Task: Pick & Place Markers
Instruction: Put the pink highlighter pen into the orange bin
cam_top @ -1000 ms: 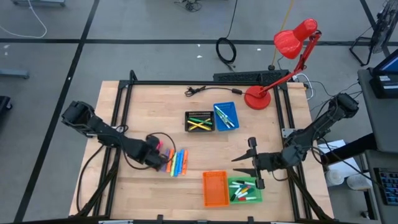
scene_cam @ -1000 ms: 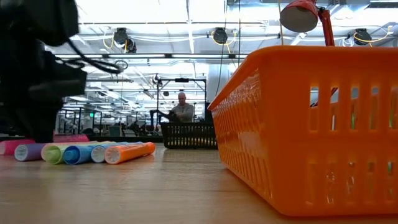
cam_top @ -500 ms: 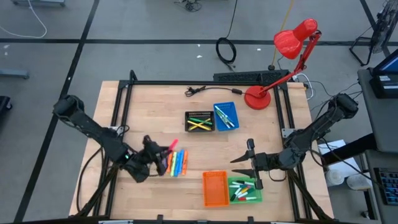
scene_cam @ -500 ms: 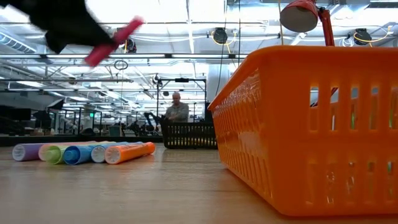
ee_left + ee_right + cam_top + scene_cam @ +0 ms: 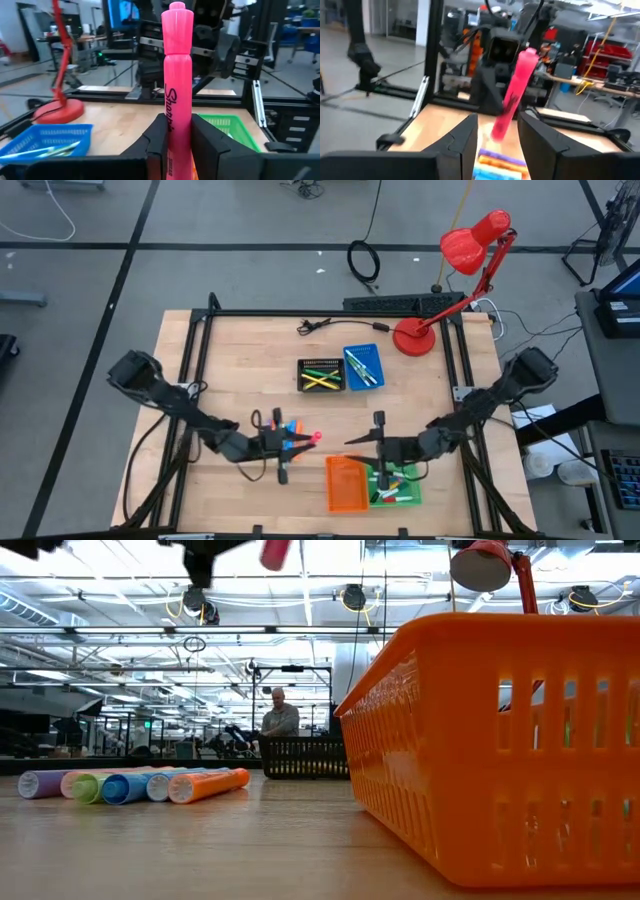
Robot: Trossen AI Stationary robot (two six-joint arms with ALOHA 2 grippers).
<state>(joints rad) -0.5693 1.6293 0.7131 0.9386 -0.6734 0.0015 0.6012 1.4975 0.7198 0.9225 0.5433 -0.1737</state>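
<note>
Holding pink marker mid-air

Left claw [image 5: 296,441] clamped on a pink marker [image 5: 177,65], lifted off the table [image 5: 250,350], held upright. Right claw's fingers parted, nothing between them, held in the air near the orange tray [image 5: 345,483] and green tray [image 5: 408,492]. Other markers [image 5: 130,785] lie in a row on the table.
</note>
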